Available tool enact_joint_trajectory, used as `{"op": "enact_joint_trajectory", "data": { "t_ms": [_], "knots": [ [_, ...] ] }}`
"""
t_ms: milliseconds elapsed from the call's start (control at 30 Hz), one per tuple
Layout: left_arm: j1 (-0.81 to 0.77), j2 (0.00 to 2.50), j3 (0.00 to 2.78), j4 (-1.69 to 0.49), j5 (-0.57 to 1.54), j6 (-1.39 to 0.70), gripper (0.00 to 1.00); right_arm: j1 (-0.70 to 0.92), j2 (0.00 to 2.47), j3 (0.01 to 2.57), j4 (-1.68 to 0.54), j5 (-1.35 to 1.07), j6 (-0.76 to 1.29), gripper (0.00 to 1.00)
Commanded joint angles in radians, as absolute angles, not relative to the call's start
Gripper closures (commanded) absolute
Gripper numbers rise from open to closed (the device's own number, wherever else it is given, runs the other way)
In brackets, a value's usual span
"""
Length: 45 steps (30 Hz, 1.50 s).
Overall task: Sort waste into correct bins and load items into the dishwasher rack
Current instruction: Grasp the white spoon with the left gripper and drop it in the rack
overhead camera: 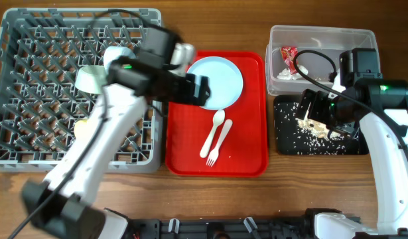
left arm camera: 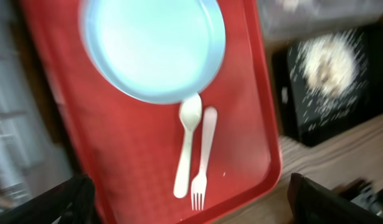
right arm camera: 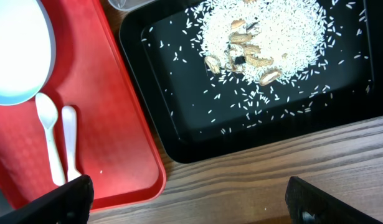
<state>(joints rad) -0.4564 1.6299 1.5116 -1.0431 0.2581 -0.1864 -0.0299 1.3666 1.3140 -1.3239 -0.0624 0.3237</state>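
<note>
Above the red tray (overhead camera: 184,147), moving left hand (left arm camera: 190,193) open over plate (overhead camera: 225,79), spoon (overhead camera: 212,135) and fork (overhead camera: 220,141); poised right hand (right arm camera: 188,196), likewise open, over rice (right arm camera: 272,31) in black tray (right arm camera: 179,109), wrapper (overhead camera: 286,56) in tub (overhead camera: 320,30).

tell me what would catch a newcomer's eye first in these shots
The bright red tray in the middle stands out most. It carries a pale blue plate, with a white spoon and fork lying side by side below it. To its left sits the big grey dishwasher rack; to its right, a black tray is scattered with rice scraps.
</note>
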Motion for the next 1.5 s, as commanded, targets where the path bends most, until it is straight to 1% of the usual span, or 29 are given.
{"op": "enact_joint_trajectory", "data": {
  "t_ms": [0,167,233,333,433,633,667,700,767,800,867,900,1000,1100,1133,1167,1300,1400,1467],
  "knots": [
    [-0.559,1.783,1.505,-1.045,0.144,-0.247,0.0,-0.033,1.351,1.333,-1.325,-0.048,0.314,0.0],
    [-0.641,1.981,1.505,-1.036,0.042,-0.278,0.0,-0.033,1.351,1.333,-1.324,-0.047,0.313,0.0],
    [-0.654,2.032,1.505,-1.029,0.039,-0.278,0.0,-0.033,1.351,1.333,-1.324,-0.047,0.314,0.0],
    [-0.661,2.068,1.504,-1.029,0.023,-0.278,0.01,-0.033,1.351,1.333,-1.323,-0.044,0.314,0.0],
    [-0.661,2.087,1.502,-1.034,-0.057,-0.278,0.01,-0.033,1.351,1.333,-1.325,-0.044,0.313,0.0],
    [-0.681,2.127,1.491,-1.021,-0.053,-0.278,0.01,-0.033,1.351,1.333,-1.325,-0.044,0.302,0.0],
    [-0.69,2.127,1.483,-1.01,-0.054,-0.278,0.05,-0.033,1.351,1.333,-1.325,-0.044,0.302,0.0],
    [-0.696,2.127,1.483,-1.01,-0.054,-0.278,0.13,-0.033,1.351,1.333,-1.326,-0.044,0.302,0.0],
    [-0.701,2.127,1.483,-1.01,-0.053,-0.278,0.35,-0.033,1.351,1.333,-1.326,-0.044,0.302,0.0],
    [-0.702,2.127,1.483,-1.01,-0.053,-0.278,0.41,-0.033,1.351,1.333,-1.326,-0.044,0.302,0.0],
    [-0.702,2.127,1.483,-1.01,-0.051,-0.278,0.63,-0.033,1.351,1.333,-1.326,-0.044,0.302,0.0],
    [-0.703,2.127,1.483,-1.01,-0.046,-0.278,0.7,-0.033,1.351,1.333,-1.326,-0.044,0.302,0.0],
    [-0.703,2.127,1.483,-1.009,-0.042,-0.279,0.81,-0.033,1.351,1.333,-1.326,-0.044,0.302,0.0],
    [-0.703,2.127,1.483,-1.011,-0.038,-0.278,0.85,-0.033,1.351,1.333,-1.326,-0.044,0.302,0.0],
    [-0.703,2.127,1.483,-1.011,-0.035,-0.278,0.89,-0.033,1.351,1.333,-1.326,-0.044,0.302,0.0],
    [-0.703,2.127,1.483,-1.014,-0.035,-0.278,0.96,-0.033,1.351,1.333,-1.326,-0.044,0.302,0.0],
    [-0.702,2.097,1.498,-1.043,-0.036,-0.278,0.96,-0.033,1.351,1.333,-1.326,-0.044,0.302,0.0],
    [-0.702,1.97,1.506,-1.045,-0.037,-0.278,0.96,-0.033,1.351,1.333,-1.328,-0.044,0.295,0.0],
    [-0.694,1.889,1.506,-1.053,-0.074,-0.278,0.96,-0.033,1.351,1.333,-1.328,-0.044,0.295,0.0]
  ]
}}
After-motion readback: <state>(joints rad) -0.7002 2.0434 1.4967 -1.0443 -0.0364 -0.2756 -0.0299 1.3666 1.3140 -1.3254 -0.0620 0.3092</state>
